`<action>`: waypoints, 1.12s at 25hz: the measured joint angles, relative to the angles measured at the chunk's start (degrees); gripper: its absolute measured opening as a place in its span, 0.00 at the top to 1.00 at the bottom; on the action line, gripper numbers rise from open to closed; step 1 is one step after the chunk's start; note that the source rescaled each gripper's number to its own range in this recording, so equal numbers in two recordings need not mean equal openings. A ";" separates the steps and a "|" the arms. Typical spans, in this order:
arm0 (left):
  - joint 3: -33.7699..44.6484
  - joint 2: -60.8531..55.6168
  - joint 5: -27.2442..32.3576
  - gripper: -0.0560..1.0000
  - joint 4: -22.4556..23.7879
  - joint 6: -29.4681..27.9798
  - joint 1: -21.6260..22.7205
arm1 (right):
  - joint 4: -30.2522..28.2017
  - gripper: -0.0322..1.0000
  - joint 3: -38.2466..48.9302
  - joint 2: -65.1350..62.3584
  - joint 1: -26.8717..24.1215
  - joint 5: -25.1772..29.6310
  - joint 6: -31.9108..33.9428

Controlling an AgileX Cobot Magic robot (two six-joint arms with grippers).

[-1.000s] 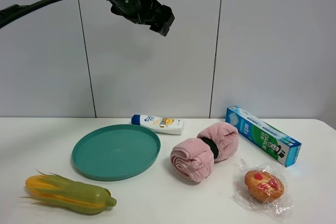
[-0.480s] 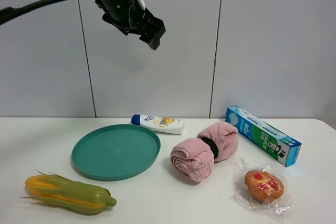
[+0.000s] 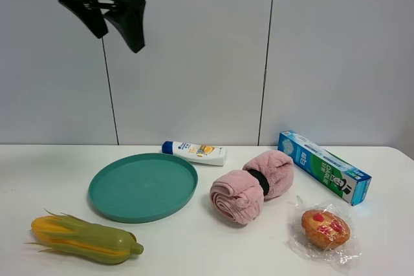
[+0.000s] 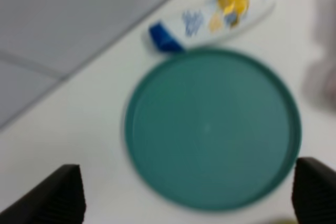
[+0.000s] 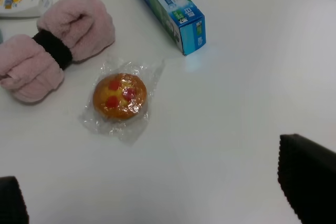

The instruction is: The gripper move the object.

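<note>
Now the left gripper (image 3: 116,33) hangs high at the upper left, having swung leftward from its spot nearer the middle a second ago, and its fingers (image 4: 60,192) are spread wide with nothing between them. The shampoo bottle (image 3: 193,152) lies on its side on the table (image 3: 194,250), near the back wall, just beside the far rim of the green plate (image 3: 142,186), unmoved. The right gripper (image 5: 157,203) hovers on the near side of the wrapped bun (image 5: 120,96), fingers parted and empty. Toothpaste box (image 3: 323,166), pink towel (image 3: 251,185) and corn (image 3: 84,238) rest where they were.
</note>
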 joint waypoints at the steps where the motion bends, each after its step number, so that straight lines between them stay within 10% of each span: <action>1: 0.00 -1.12 1.57 0.19 -0.19 -0.31 1.07 | 0.00 0.00 0.00 0.00 0.00 0.00 0.00; 9: 3.87 -18.24 3.22 0.19 -4.37 -3.50 11.77 | 0.00 0.00 0.00 0.00 0.00 0.00 0.00; 17: 25.50 -46.00 3.23 0.19 -4.90 -3.90 25.00 | 0.00 0.00 0.00 0.00 0.00 0.00 0.00; 28: 53.38 -81.77 3.40 0.19 -6.14 -10.25 26.30 | 0.00 0.00 0.00 0.00 0.00 0.00 0.00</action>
